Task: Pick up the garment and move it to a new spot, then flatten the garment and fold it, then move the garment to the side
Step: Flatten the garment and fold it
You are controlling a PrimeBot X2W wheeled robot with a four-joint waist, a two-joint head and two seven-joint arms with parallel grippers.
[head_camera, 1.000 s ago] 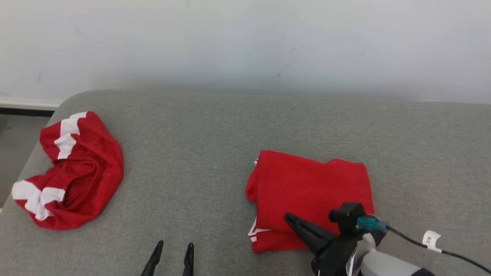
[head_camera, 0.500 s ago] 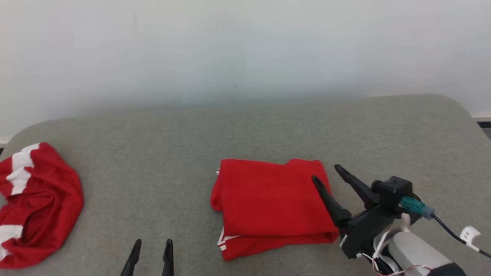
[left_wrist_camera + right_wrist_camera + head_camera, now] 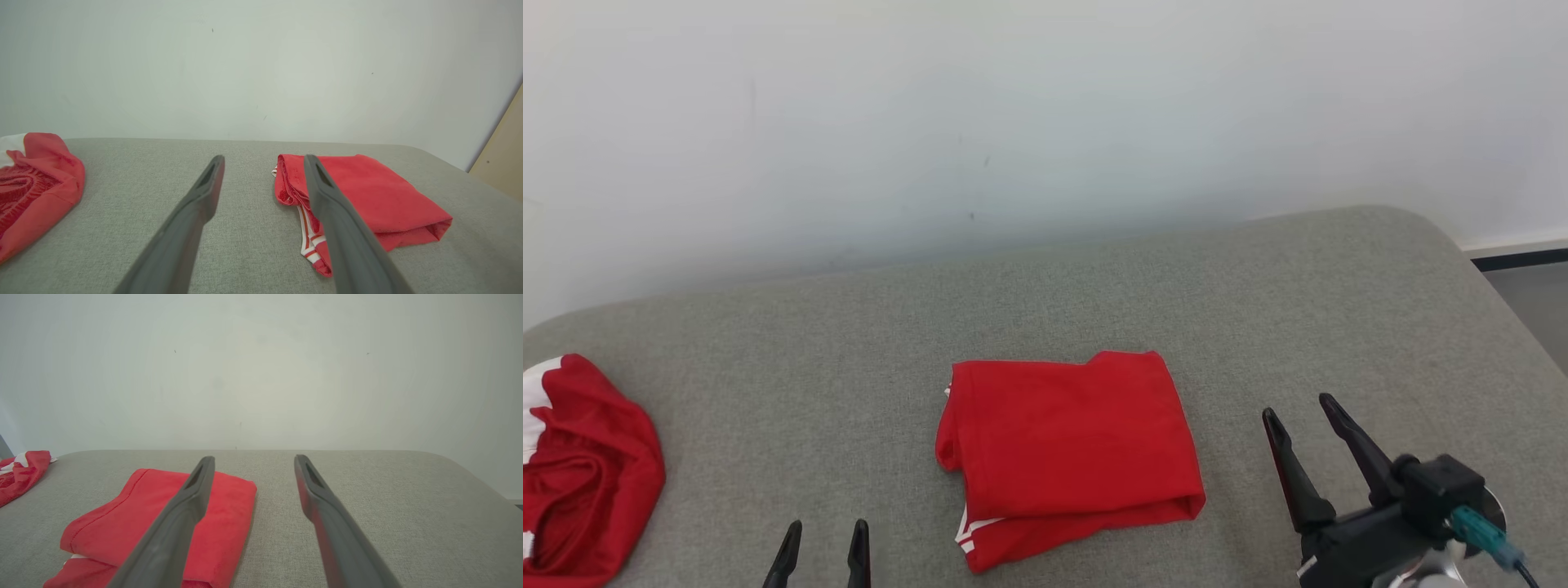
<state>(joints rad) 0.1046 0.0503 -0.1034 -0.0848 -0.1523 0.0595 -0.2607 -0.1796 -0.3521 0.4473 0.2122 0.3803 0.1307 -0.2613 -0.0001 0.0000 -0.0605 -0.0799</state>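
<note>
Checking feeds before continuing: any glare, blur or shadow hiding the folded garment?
Head view: even soft light, no glare, folded red garment sharp, faint shadow. Left wrist view: left end effector slightly soft near the lens, garment clear. Right wrist view: right end effector overlaps part of the garment.

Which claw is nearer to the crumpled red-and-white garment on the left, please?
The left claw. It is a short way to the crumpled garment's right; the right claw is much farther right, past the folded garment.
</note>
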